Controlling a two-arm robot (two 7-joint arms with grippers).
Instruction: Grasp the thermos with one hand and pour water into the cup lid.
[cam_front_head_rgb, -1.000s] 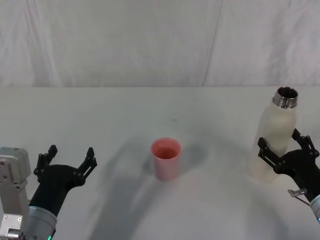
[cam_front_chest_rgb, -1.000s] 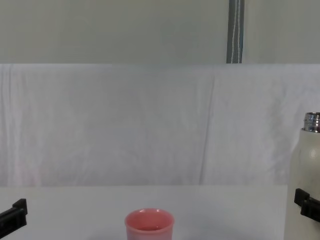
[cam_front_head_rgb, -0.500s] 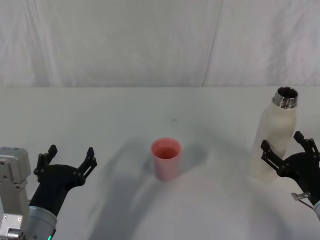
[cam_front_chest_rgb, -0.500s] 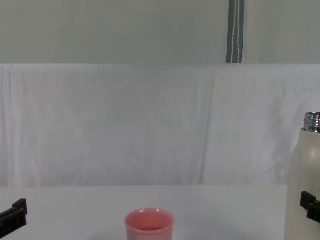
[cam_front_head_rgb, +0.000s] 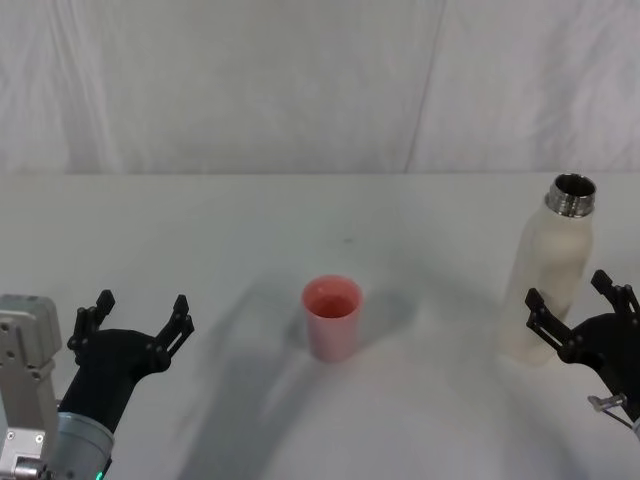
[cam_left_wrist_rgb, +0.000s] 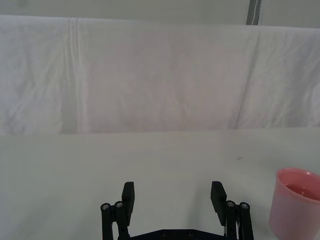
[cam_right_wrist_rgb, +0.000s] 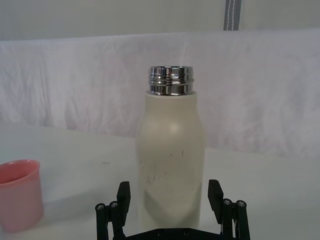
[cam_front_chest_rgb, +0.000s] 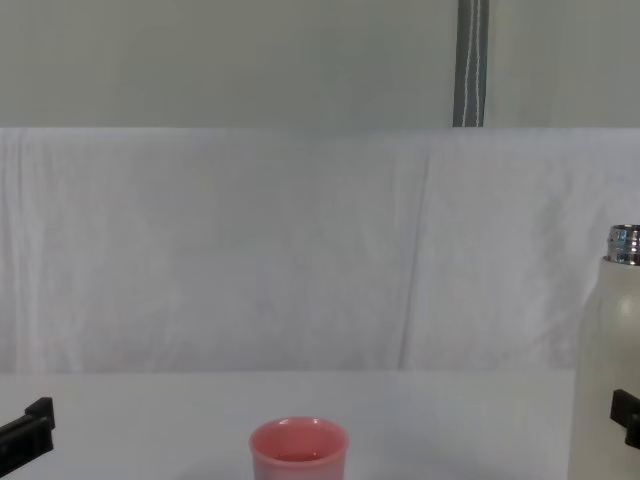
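Note:
The cream-white thermos (cam_front_head_rgb: 555, 262) stands upright and uncapped at the table's right, its steel neck bare. My right gripper (cam_front_head_rgb: 568, 292) is open just in front of its lower body, one black finger on either side and neither touching. In the right wrist view the thermos (cam_right_wrist_rgb: 171, 160) rises between the spread fingertips (cam_right_wrist_rgb: 123, 192) of that gripper (cam_right_wrist_rgb: 169, 192). The pink cup lid (cam_front_head_rgb: 332, 315) stands upright at the table's middle. My left gripper (cam_front_head_rgb: 140, 305) rests open at the near left, well short of the cup lid (cam_left_wrist_rgb: 295, 202).
A white cloth hangs as a backdrop (cam_front_head_rgb: 300, 80) behind the table. Bare table top lies between cup lid and thermos. A grey pole (cam_front_chest_rgb: 470, 60) stands behind the backdrop.
My right gripper has slid back toward me, away from the thermos body. Thermos, cup lid and left gripper have stayed put.

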